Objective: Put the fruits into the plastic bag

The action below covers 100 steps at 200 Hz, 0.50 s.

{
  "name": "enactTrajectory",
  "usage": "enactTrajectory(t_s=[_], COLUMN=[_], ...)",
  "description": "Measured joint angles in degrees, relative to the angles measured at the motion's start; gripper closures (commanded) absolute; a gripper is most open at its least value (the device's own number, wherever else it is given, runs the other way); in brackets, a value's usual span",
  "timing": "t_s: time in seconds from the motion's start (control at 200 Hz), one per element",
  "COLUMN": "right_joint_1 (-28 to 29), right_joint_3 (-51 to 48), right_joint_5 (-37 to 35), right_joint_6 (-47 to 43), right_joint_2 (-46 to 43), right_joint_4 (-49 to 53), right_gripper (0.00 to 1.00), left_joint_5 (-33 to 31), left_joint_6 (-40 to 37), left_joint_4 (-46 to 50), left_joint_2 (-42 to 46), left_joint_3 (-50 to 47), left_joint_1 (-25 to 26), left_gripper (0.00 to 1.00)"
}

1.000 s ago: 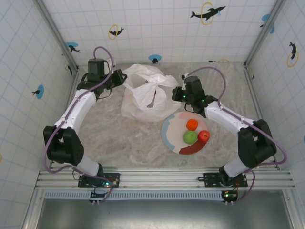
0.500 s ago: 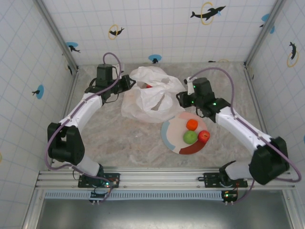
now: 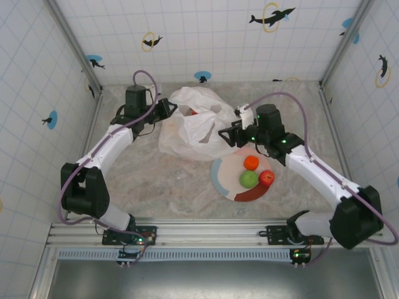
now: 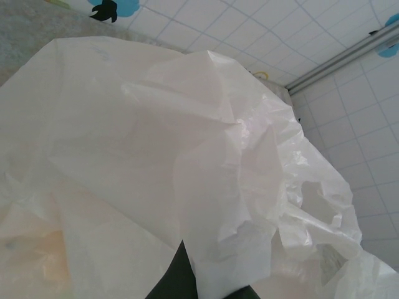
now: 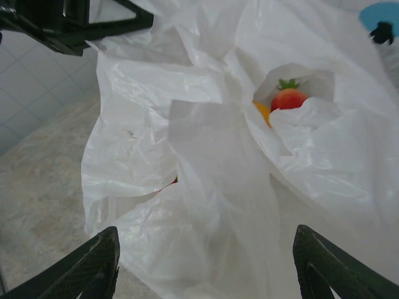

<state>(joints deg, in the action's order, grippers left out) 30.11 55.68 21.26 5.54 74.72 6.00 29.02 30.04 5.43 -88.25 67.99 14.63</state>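
Observation:
The plastic bag (image 3: 190,134) lies crumpled at the back middle of the table. My left gripper (image 3: 167,109) is shut on its upper left edge, and the film is pinched between the dark fingers (image 4: 177,277). My right gripper (image 3: 225,133) stands open against the bag's right side, with bag film (image 5: 212,187) between its wide-apart fingertips (image 5: 93,261). A red strawberry (image 5: 288,98) and a bit of an orange fruit (image 5: 262,112) show through the bag's mouth. An orange (image 3: 250,162), a green apple (image 3: 249,179) and a red apple (image 3: 267,178) sit on the plate (image 3: 218,175).
The round pink, grey and red plate lies just in front of and to the right of the bag, to the left of the right forearm. Tiled walls close in the table on the left, back and right. Bare marble surface (image 3: 149,180) stretches in front of the bag.
My right gripper has opened and shifted a little forward along the bag's right side. My left gripper moved slightly right with the bag's edge, and the bag's mouth has changed shape.

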Motion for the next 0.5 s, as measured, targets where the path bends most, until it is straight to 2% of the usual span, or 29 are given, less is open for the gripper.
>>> enactTrajectory(t_s=[0.045,0.135,0.21,0.365,0.5], right_joint_1=[0.22,1.31,3.30,9.90,16.55], right_joint_3=[0.00,0.02,0.07,-0.28,-0.74], right_joint_5=[1.51,4.17,5.27,7.13,8.33], right_joint_6=[0.70,1.66,2.86,3.48,3.85], right_joint_2=[2.19,5.46,7.08,7.39,8.83], right_joint_4=[-1.53,-4.22,-5.40,-9.86,-13.53], right_gripper=[0.35,0.57,0.68,0.79,0.81], left_joint_5=[0.00,0.13,0.11,-1.16,-2.80], left_joint_6=[0.02,0.02,0.02,-0.17,-0.22], left_joint_4=[-0.02,-0.28,-0.37,-0.35,-0.42], left_joint_2=[0.11,0.22,0.22,0.31,0.42], left_joint_3=[-0.13,-0.59,-1.07,-1.97,-2.45], left_joint_1=[0.00,0.00,0.00,0.00,0.00], left_gripper=[1.00,1.00,1.00,1.00,1.00])
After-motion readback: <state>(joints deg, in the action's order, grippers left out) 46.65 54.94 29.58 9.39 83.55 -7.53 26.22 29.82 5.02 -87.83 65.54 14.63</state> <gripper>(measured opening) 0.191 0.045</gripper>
